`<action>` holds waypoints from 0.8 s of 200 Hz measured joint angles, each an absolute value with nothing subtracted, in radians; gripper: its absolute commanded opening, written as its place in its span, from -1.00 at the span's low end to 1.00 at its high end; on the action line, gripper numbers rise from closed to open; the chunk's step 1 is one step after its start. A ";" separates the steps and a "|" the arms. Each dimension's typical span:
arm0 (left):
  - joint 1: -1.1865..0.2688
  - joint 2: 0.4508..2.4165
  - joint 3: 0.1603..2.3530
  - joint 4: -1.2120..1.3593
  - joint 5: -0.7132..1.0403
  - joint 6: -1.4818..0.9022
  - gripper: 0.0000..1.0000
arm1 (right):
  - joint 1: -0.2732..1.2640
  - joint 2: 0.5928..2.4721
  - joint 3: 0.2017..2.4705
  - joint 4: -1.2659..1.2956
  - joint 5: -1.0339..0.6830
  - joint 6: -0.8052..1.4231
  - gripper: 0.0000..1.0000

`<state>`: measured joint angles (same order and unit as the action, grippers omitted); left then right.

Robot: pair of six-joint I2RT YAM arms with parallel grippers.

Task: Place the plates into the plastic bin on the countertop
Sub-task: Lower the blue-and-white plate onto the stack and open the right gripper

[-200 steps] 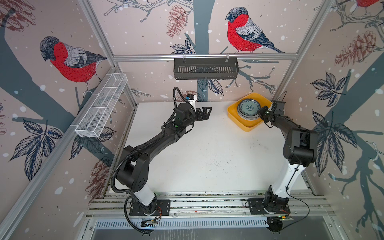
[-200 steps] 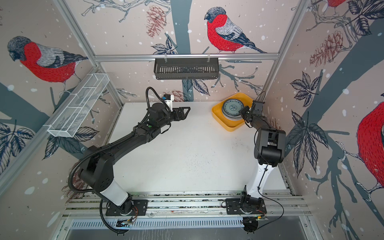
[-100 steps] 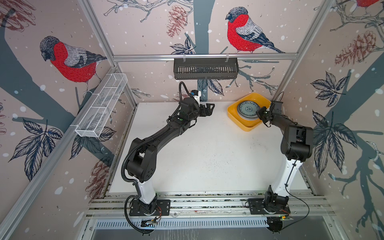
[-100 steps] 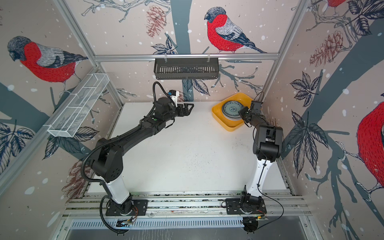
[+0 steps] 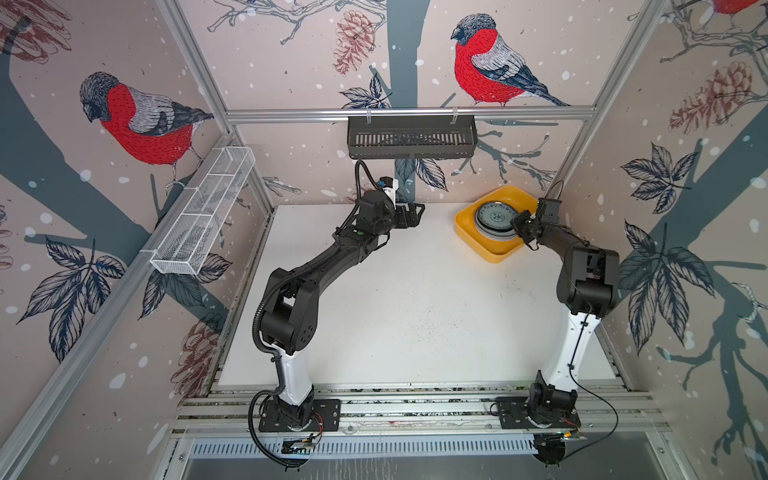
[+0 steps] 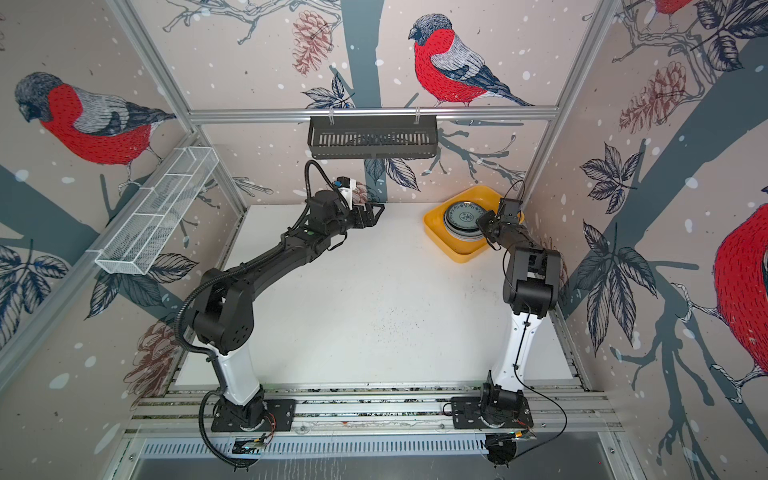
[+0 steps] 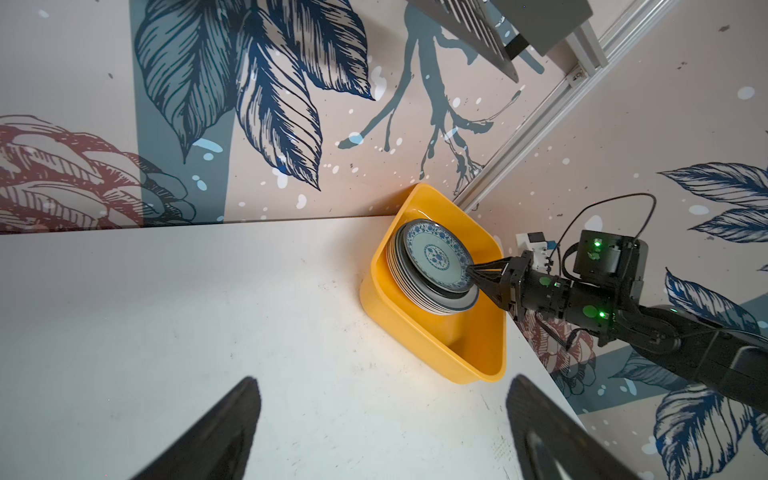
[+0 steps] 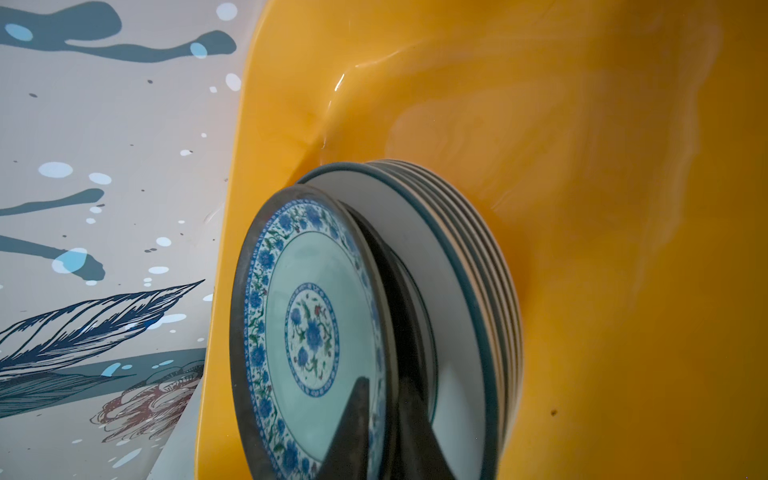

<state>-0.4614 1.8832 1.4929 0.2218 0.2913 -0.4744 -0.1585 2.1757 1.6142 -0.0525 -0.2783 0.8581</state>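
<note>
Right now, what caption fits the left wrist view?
Right tool straddles rim of teal plate atop plate stack in yellow bin.

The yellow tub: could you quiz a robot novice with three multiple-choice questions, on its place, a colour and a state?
1. On the countertop, the yellow bin sits:
A) in the middle
B) in the far right corner
C) at the near edge

2. The top plate is:
A) red
B) purple
C) teal

3. The left gripper is:
A) open, empty
B) gripping a plate
C) hidden

B: both top views show it in that corner.
C: both wrist views show it teal with blue flowers.
A: its fingers stand wide apart, nothing between.
</note>
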 measured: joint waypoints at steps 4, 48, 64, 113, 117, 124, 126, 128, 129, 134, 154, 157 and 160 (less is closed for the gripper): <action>-0.461 1.885 1.493 0.222 0.292 -0.476 0.85 | -0.157 2.176 1.617 -0.055 -0.275 0.857 -0.59; -0.449 1.908 1.502 0.224 0.318 -0.498 0.85 | -0.145 2.176 1.634 -0.081 -0.249 0.838 -0.36; -0.446 1.916 1.503 0.224 0.329 -0.502 0.85 | -0.144 2.172 1.634 -0.089 -0.235 0.835 -0.17; -0.436 1.921 1.506 0.224 0.339 -0.520 0.85 | -0.135 2.145 1.636 -0.115 -0.197 0.810 0.28; -0.436 1.919 1.503 0.223 0.339 -0.520 0.85 | -0.133 2.143 1.636 -0.118 -0.192 0.810 0.31; -0.436 1.914 1.497 0.223 0.339 -0.522 0.85 | -0.132 2.140 1.636 -0.126 -0.181 0.809 0.35; -0.436 1.913 1.495 0.223 0.339 -0.524 0.85 | -0.132 2.139 1.637 -0.129 -0.180 0.808 0.36; -0.436 1.912 1.493 0.223 0.339 -0.524 0.85 | -0.132 2.138 1.637 -0.130 -0.180 0.807 0.37; -0.436 1.911 1.492 0.223 0.339 -0.523 0.85 | -0.132 2.138 1.637 -0.131 -0.180 0.807 0.37; -0.436 1.906 1.485 0.224 0.339 -0.524 0.85 | -0.131 2.137 1.638 -0.134 -0.180 0.805 0.38; -0.434 1.885 1.458 0.224 0.340 -0.524 0.85 | -0.125 2.132 1.642 -0.137 -0.170 0.797 0.40; -0.434 1.882 1.453 0.224 0.340 -0.524 0.85 | -0.124 2.131 1.642 -0.137 -0.171 0.794 0.40; -0.434 1.879 1.449 0.225 0.339 -0.524 0.86 | -0.123 2.131 1.642 -0.137 -0.170 0.789 0.40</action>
